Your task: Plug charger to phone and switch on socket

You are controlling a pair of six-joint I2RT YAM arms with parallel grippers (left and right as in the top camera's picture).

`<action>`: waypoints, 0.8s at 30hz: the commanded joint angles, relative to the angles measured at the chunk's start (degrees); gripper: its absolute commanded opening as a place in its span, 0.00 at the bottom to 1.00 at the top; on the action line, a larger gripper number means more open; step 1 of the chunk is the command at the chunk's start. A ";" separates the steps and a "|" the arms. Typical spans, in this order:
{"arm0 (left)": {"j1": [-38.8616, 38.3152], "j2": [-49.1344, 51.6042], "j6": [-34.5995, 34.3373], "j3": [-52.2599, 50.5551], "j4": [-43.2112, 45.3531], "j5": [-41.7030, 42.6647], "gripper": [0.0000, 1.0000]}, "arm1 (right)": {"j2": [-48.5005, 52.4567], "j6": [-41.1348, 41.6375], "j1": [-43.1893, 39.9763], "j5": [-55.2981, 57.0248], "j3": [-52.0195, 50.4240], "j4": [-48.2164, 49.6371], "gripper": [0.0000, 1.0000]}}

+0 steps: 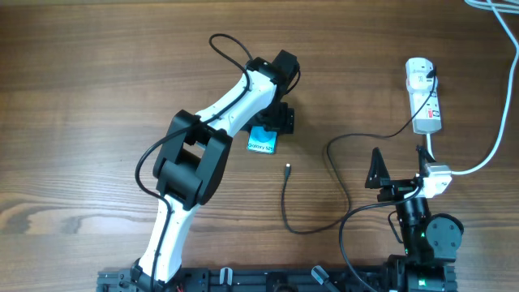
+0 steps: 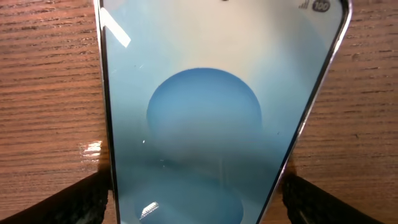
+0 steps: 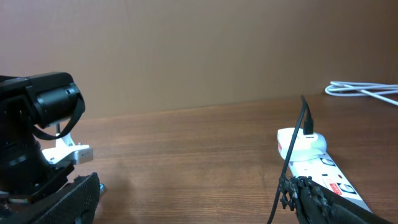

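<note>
Right now the left gripper (image 2: 194, 186) is down at the middle of the wooden table (image 1: 97, 65), straddling the phone (image 1: 262, 144), which lies flat and face up with its teal-blue screen lit. In the left wrist view the screen fills about half the frame, and the two black fingers (image 2: 74, 202) sit at the bottom corners, one on each long side of the phone, with their inner faces right at its edges. The jaws stand wide, but I cannot tell whether they press on the phone or only rest beside it. From overhead the white-and-black left arm (image 1: 203, 138) covers most of the phone, so that only the end with the white band of text shows. The charger (image 1: 285, 199) lies loose on the table. Its small plug tip (image 1: 288, 169) is near the phone's exposed end but clearly apart from it, and nothing holds it. From there the thin black cable curves toward the near edge, loops round to the right and runs up to the black plug seated in the socket (image 1: 423, 96). The socket is a narrow white strip lying well to the right of the phone, and a thicker white cable (image 1: 496, 138) trails from it past the right arm. The right gripper (image 1: 405, 180) hangs close to the near end of the socket, its jaws spread wide with nothing between them.
</note>
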 commanded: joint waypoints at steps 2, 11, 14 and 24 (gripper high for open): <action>1.25 2.19 -0.11 -2.10 2.36 -1.20 0.97 | -0.57 0.74 -0.13 -0.31 -0.07 0.33 1.00; 1.27 2.19 -0.11 -7.65 6.86 0.33 0.93 | -0.57 0.74 -0.13 -0.33 -0.07 0.33 1.00; 1.27 2.16 0.02 -7.72 6.34 0.31 0.86 | -0.57 0.72 -0.13 -0.33 -0.07 0.33 1.00; 0.68 2.16 3.37 -7.69 4.70 0.31 0.84 | -0.57 0.72 -0.13 -0.33 -0.07 0.33 1.00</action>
